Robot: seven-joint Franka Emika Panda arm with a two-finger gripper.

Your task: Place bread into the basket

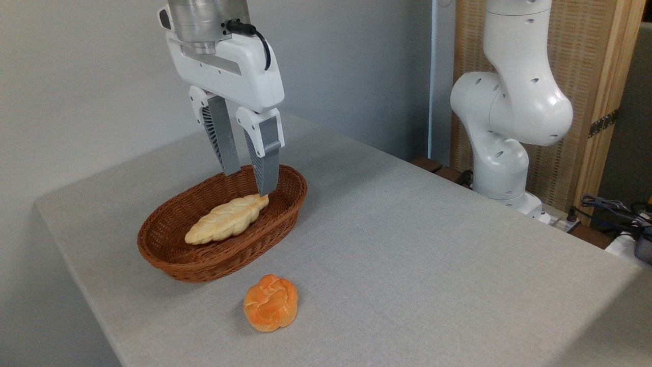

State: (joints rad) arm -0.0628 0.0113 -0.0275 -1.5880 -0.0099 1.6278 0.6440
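Bread (270, 303) sits on the grey table (433, 265) in my one fixed camera view, a small orange-golden knotted bun just in front of the basket (168, 250), outside it and not touching the rim. I see the oval wicker basket holding a long pale braided loaf (226, 218) lying lengthwise. My gripper (247, 183) hangs above the basket's far end, fingers (266, 168) pointing down and parted wide with nothing between them; the nearer fingertip looks close to the loaf's far tip, though I cannot tell if it touches. At right stands the arm's white base (501, 153).
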